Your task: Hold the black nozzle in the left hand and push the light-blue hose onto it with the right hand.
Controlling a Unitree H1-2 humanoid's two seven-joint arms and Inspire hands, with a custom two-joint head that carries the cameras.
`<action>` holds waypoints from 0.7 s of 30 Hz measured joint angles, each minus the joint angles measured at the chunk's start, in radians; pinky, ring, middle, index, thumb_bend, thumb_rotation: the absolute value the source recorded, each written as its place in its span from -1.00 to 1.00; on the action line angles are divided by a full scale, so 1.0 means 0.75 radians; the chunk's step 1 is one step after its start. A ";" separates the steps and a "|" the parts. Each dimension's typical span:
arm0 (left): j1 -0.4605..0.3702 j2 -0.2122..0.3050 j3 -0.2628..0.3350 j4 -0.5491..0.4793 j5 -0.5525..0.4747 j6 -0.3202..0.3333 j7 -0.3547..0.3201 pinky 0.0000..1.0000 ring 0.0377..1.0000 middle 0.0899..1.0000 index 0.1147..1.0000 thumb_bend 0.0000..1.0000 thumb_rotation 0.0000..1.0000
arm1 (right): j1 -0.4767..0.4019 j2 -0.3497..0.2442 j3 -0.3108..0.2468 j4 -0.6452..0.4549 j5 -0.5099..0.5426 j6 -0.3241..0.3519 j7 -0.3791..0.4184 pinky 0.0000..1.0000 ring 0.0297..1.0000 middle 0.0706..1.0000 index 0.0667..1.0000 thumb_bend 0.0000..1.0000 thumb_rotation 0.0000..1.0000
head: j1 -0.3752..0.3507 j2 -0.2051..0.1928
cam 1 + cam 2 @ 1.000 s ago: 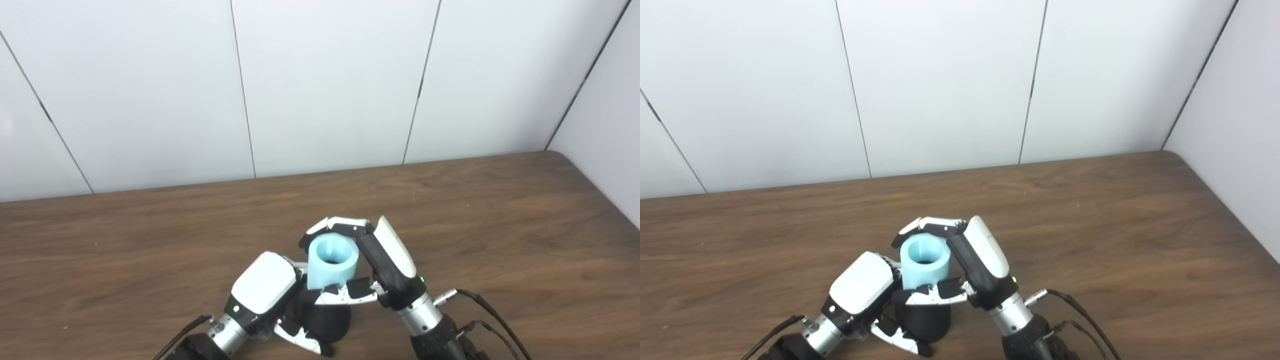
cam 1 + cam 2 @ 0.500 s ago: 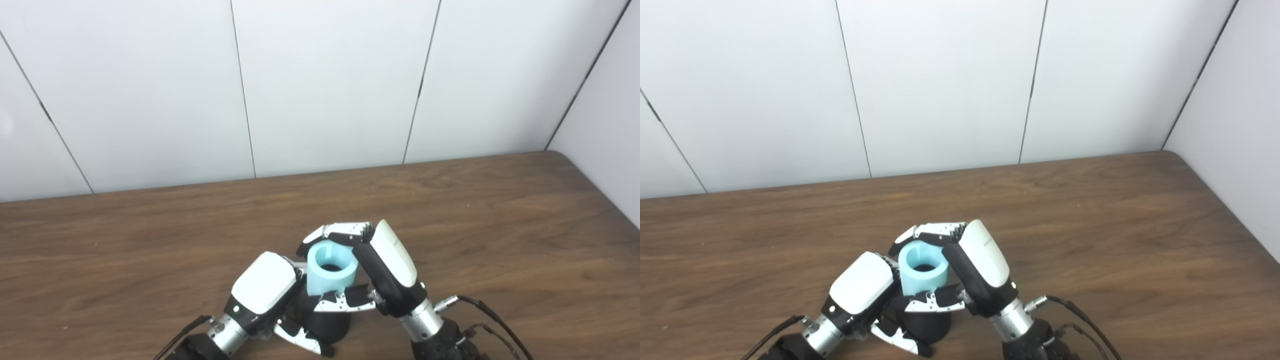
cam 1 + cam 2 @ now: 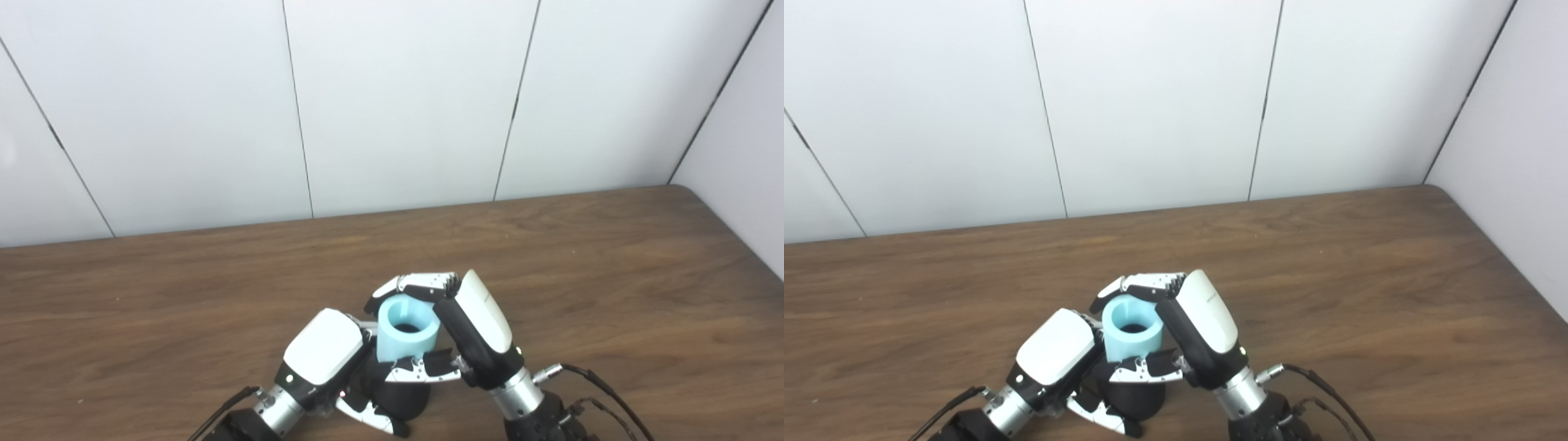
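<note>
The black nozzle [image 3: 401,397] stands low at the front of the wooden table [image 3: 612,275], and my left hand [image 3: 324,355] is shut around it from the left. A short light-blue hose [image 3: 407,329] stands upright directly on top of the nozzle, its open end facing up. My right hand [image 3: 471,324] is shut on the hose, fingers curled over its far rim and thumb across its lower front. The joint between hose and nozzle is hidden by the thumb. The same stack shows in the right eye view, with the hose [image 3: 1133,331] above the nozzle [image 3: 1133,398].
White panelled walls [image 3: 398,104] rise behind the table and along its right side. A black cable [image 3: 603,392] runs from my right wrist across the front right of the table.
Over the last second my right hand and the hose sank slightly toward the nozzle and tilted a little. My left hand stayed put.
</note>
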 measured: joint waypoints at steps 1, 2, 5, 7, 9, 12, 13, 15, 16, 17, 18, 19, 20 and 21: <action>0.000 0.000 0.000 0.000 0.000 0.000 0.000 -0.76 -0.74 -0.16 -0.17 0.05 -1.00 | 0.001 0.000 0.001 -0.001 0.012 0.011 0.011 -0.20 -0.02 0.07 0.04 0.47 -0.67 | 0.000 0.000; 0.000 0.000 0.000 0.000 0.000 0.001 0.000 -0.77 -0.74 -0.16 -0.17 0.05 -1.00 | 0.002 -0.001 0.002 -0.003 0.031 0.027 0.030 -0.15 0.03 0.11 0.09 0.69 -0.59 | 0.000 0.000; 0.001 0.001 0.000 0.000 0.000 0.002 0.000 -0.76 -0.72 -0.16 -0.17 0.05 -1.00 | 0.010 -0.009 0.008 -0.039 0.108 0.101 0.106 0.15 0.40 0.47 0.51 0.97 -0.34 | 0.000 0.000; 0.001 0.002 0.000 0.000 0.001 0.002 0.001 -0.76 -0.72 -0.16 -0.17 0.05 -1.00 | 0.014 -0.018 0.011 -0.051 0.170 0.143 0.154 0.43 0.66 0.74 0.79 1.00 -0.20 | 0.002 0.000; 0.001 0.003 -0.001 0.000 0.003 0.002 0.004 -0.76 -0.72 -0.16 -0.17 0.05 -1.00 | 0.018 -0.025 0.015 -0.062 0.212 0.171 0.185 0.58 0.80 0.87 0.93 1.00 -0.12 | 0.002 0.000; 0.001 0.003 -0.002 0.000 0.004 0.003 0.006 -0.78 -0.74 -0.16 -0.17 0.05 -1.00 | 0.021 -0.029 0.019 -0.063 0.259 0.188 0.213 0.67 0.87 0.95 0.99 1.00 -0.11 | 0.002 0.000; 0.001 0.003 -0.002 0.000 0.004 0.003 0.006 -0.78 -0.75 -0.16 -0.17 0.05 -1.00 | 0.022 -0.032 0.019 -0.063 0.271 0.189 0.219 0.66 0.88 0.97 1.00 1.00 -0.12 | 0.002 0.000; 0.001 0.003 -0.002 0.000 0.004 0.003 0.007 -0.78 -0.75 -0.16 -0.17 0.05 -1.00 | 0.025 -0.033 0.018 -0.064 0.288 0.190 0.229 0.66 0.89 0.98 1.00 1.00 -0.12 | 0.002 0.000; 0.001 0.003 -0.002 0.000 0.004 0.003 0.007 -0.78 -0.75 -0.16 -0.17 0.05 -1.00 | 0.028 -0.034 0.018 -0.064 0.293 0.190 0.233 0.66 0.90 0.99 1.00 1.00 -0.12 | 0.000 -0.002; 0.001 0.003 -0.002 0.000 0.004 0.002 0.007 -0.77 -0.74 -0.16 -0.17 0.05 -1.00 | 0.029 -0.035 0.018 -0.064 0.295 0.191 0.237 0.66 0.91 1.00 1.00 1.00 -0.11 | 0.000 -0.002; 0.001 0.003 -0.002 0.000 0.004 0.002 0.006 -0.77 -0.73 -0.16 -0.17 0.05 -1.00 | 0.031 -0.037 0.018 -0.064 0.298 0.190 0.237 0.66 0.91 1.00 1.00 1.00 -0.11 | 0.000 -0.002; 0.001 0.003 -0.002 0.000 0.003 0.002 0.006 -0.78 -0.74 -0.16 -0.17 0.05 -1.00 | 0.031 -0.037 0.017 -0.064 0.302 0.190 0.237 0.65 0.91 1.00 1.00 1.00 -0.11 | 0.002 -0.002; 0.001 0.003 -0.002 0.000 0.003 0.002 0.005 -0.78 -0.75 -0.16 -0.17 0.05 -1.00 | 0.031 -0.038 0.017 -0.064 0.305 0.190 0.238 0.65 0.92 1.00 1.00 1.00 -0.11 | 0.002 -0.002; 0.001 0.003 -0.002 0.000 0.003 0.002 0.005 -0.78 -0.75 -0.16 -0.17 0.05 -1.00 | 0.031 -0.038 0.017 -0.064 0.308 0.189 0.238 0.64 0.92 1.00 1.00 1.00 -0.11 | 0.000 -0.004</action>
